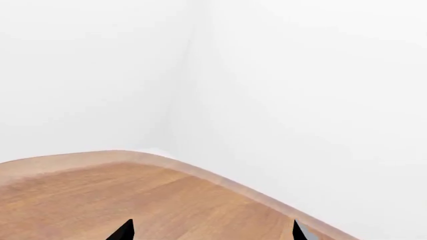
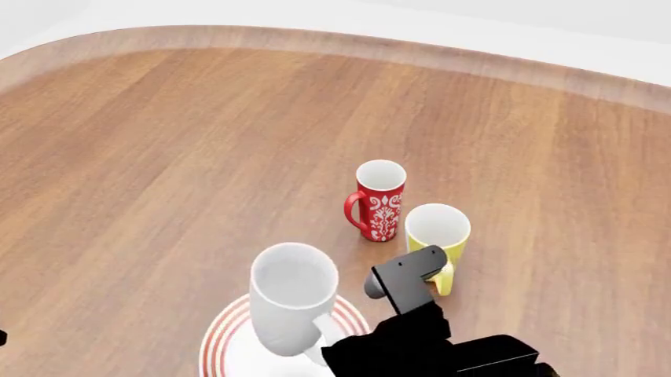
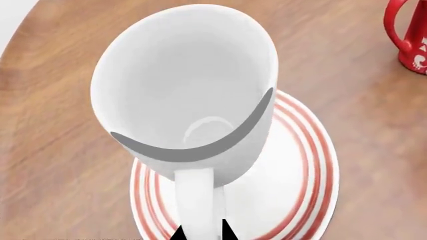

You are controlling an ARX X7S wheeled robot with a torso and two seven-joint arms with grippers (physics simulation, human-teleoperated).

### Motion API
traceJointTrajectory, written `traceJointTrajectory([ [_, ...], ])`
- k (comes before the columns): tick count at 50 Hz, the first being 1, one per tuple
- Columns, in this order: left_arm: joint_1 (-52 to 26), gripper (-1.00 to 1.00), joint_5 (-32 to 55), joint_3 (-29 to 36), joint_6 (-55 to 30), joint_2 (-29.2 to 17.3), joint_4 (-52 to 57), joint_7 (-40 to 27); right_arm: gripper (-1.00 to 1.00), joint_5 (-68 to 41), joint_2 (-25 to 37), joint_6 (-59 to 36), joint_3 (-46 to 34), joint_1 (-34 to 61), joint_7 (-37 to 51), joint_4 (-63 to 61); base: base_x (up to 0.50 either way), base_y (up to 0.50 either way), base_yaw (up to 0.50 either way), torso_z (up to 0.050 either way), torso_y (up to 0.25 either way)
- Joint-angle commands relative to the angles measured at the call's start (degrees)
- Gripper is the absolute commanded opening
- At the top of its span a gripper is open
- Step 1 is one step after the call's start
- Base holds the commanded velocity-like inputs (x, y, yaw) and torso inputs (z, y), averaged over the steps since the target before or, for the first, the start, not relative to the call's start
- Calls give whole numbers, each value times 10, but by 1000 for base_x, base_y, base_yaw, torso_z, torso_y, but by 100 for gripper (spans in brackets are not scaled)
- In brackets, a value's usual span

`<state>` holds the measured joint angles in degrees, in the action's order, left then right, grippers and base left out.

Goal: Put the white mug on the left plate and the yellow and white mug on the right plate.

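The large white mug (image 2: 294,294) is over a white plate with red rings (image 2: 222,347) at the near edge of the head view. My right gripper (image 3: 201,234) is shut on the mug's handle (image 3: 197,197), with the mug (image 3: 180,85) tilted over the plate (image 3: 297,165). I cannot tell whether its base touches the plate. The yellow and white mug (image 2: 438,236) stands upright on the table to the right, beside my right arm (image 2: 414,330). A second ringed plate is out of view. My left gripper (image 1: 210,232) is open and empty over bare wood.
A red mug with a white floral pattern (image 2: 379,200) stands just behind the yellow mug, also in the right wrist view (image 3: 408,35). The wooden table (image 2: 157,157) has a curved far edge (image 1: 200,172) against white walls.
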<state>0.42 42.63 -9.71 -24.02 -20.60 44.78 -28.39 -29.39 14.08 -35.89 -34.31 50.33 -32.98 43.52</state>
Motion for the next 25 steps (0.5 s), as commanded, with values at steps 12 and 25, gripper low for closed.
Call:
traceJointTrajectory([
  [12,8,100,18,-3,-1,-5,17,-9,-100,30,-56,41,-27,66,-39,170,0,0,0,0,1],
  [25,17,100,46,-13,-1,-12,37,-15,-100,37,-80,75,-28,87,-47,243,0,0,0,0,0],
])
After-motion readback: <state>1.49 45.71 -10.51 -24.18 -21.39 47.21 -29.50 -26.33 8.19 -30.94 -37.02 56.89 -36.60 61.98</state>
